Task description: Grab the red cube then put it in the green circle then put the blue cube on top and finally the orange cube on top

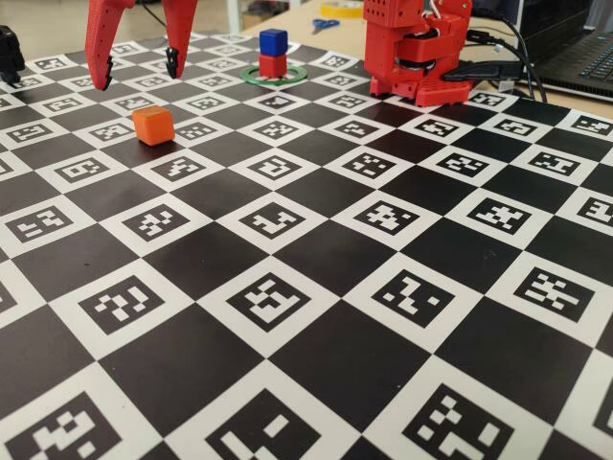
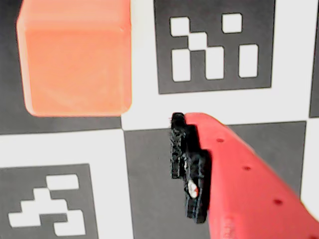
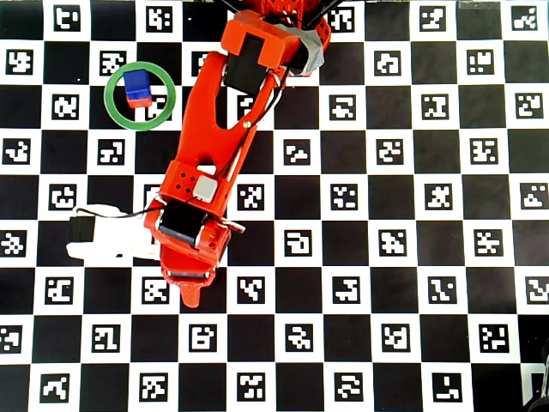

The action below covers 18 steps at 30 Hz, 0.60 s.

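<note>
The orange cube (image 1: 152, 125) sits alone on the checkered mat, left of centre in the fixed view. My gripper (image 1: 139, 71) hangs open above and behind it, red fingers spread wide with nothing between them. In the wrist view the orange cube (image 2: 75, 57) fills the upper left, and only one red finger (image 2: 239, 184) with its black pad shows at the lower right. The blue cube (image 1: 273, 41) stands on the red cube (image 1: 273, 65) inside the green circle (image 1: 297, 74). From overhead, the blue cube (image 3: 135, 83) covers most of the red cube (image 3: 141, 101) within the green circle (image 3: 110, 96); the arm hides the orange cube there.
The red arm base (image 1: 417, 53) stands at the back right with cables and a laptop (image 1: 584, 57) beside it. Scissors (image 1: 324, 24) lie behind the mat. A black object (image 1: 10, 53) sits at the far left. The marker mat (image 1: 316, 287) stretches toward the front.
</note>
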Available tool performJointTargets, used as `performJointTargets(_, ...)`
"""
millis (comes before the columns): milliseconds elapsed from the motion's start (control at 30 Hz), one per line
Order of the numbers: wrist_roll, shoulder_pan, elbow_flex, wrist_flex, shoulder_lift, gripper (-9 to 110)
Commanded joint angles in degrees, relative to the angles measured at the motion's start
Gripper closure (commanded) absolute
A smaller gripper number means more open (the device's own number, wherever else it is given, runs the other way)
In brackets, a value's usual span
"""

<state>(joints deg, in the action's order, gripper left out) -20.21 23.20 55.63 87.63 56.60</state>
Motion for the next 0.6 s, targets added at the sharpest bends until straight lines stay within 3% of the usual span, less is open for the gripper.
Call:
performJointTargets(0,0.1,-0.6,-0.8,-1.8,1.8,60)
performJointTargets(567,0.5,-1.5,5.6,-7.8,-0.1,60)
